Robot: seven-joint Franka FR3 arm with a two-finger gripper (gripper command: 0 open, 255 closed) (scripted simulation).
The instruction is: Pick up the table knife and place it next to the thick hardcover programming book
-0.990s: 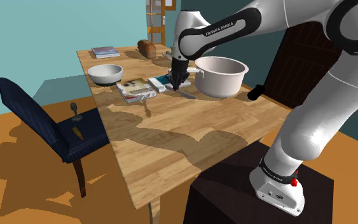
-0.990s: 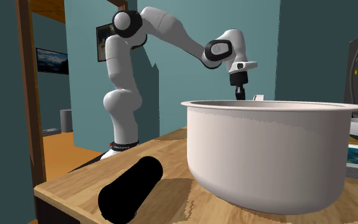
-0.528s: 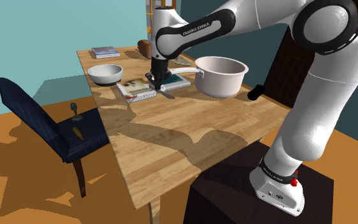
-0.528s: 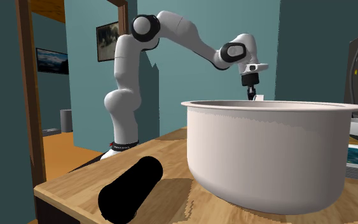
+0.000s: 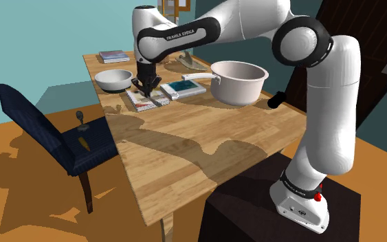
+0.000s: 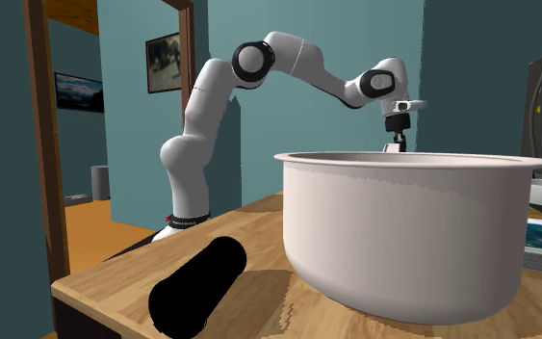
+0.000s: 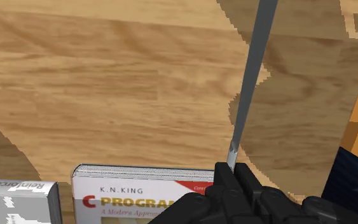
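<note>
The arm has swung toward the shoulder view's left, carrying the table knife (image 7: 250, 76) along. The tool (image 7: 231, 177) is clenched on one end of it. The long grey blade points straight out past the fingertips over the bare worktop (image 7: 107, 83), away from the programming book (image 7: 139, 191) beside the tool.

The shoulder view looks down from beside the stand (image 5: 243, 216), across the tabletop (image 5: 205, 155) to the white pot (image 5: 238, 82). The second exterior view sits low, hard against that pot, facing the arm (image 6: 201, 125) beyond it. The wrist view looks along the pincer (image 7: 233, 178), close to the wood. Both exterior views share pot and arm.
</note>
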